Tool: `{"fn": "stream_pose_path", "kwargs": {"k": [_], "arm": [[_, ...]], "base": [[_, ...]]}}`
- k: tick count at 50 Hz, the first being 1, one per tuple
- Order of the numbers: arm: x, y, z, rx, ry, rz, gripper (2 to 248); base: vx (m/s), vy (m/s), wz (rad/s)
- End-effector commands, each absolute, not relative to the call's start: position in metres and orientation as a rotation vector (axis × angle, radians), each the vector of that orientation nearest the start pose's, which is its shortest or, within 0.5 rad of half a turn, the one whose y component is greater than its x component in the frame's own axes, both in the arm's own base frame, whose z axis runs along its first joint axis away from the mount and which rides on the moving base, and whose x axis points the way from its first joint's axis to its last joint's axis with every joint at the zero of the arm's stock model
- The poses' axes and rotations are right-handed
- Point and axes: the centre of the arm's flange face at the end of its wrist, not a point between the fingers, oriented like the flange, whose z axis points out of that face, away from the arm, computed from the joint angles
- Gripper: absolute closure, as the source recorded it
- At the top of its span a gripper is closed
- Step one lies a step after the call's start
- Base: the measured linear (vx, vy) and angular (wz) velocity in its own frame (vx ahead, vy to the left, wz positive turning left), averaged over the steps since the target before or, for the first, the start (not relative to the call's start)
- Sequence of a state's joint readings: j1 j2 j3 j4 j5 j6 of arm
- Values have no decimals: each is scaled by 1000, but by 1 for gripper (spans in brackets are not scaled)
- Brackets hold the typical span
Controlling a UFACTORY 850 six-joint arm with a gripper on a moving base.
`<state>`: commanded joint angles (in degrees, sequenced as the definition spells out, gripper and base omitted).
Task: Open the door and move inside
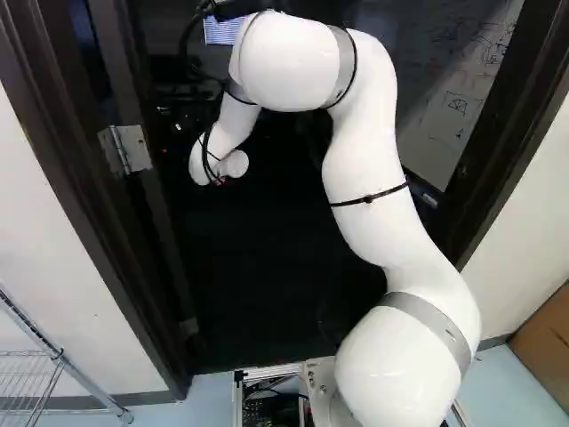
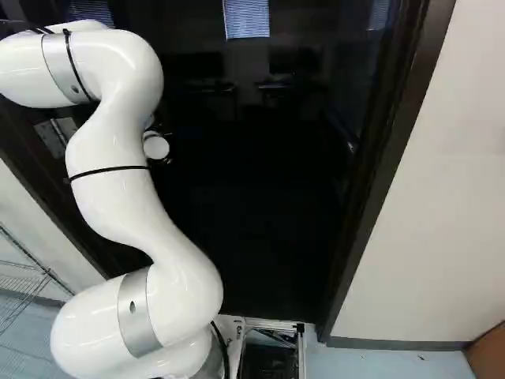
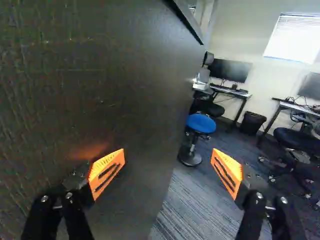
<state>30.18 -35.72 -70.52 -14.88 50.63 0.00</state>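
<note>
In the left base view the arm's wrist end (image 1: 213,165) reaches into the dark doorway, near the hinge (image 1: 126,149); the black gripper cannot be made out there. Seen from the wrist, my gripper (image 3: 168,167) is open, its orange-padded fingers wide apart and holding nothing. The dark door (image 3: 120,90) stands open, its broad face close beside one finger, with an orange glow on it. Past the door's edge, the other finger shows against the room's carpet. No handle is visible. Whether a finger touches the door, I cannot tell.
Dark door frame posts (image 2: 387,166) flank the opening, with the base facing it. Beyond are a blue stool (image 3: 201,123), desks (image 3: 230,91), a bin (image 3: 252,122) and an office chair (image 3: 295,140). A wire rack (image 1: 31,378) and a cardboard box (image 1: 544,342) stand outside.
</note>
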Motion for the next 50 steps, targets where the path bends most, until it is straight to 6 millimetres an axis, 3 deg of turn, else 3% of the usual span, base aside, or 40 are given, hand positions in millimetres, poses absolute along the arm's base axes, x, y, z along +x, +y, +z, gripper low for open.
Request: {"fn": "stream_pose_path", "kwargs": {"k": [14,50], "arm": [[579,356,408,-1886,-873,-1810,3],[550,281,420,-2083,-534,-1838,3]], "base": [[0,0,0],[0,0,0]]}}
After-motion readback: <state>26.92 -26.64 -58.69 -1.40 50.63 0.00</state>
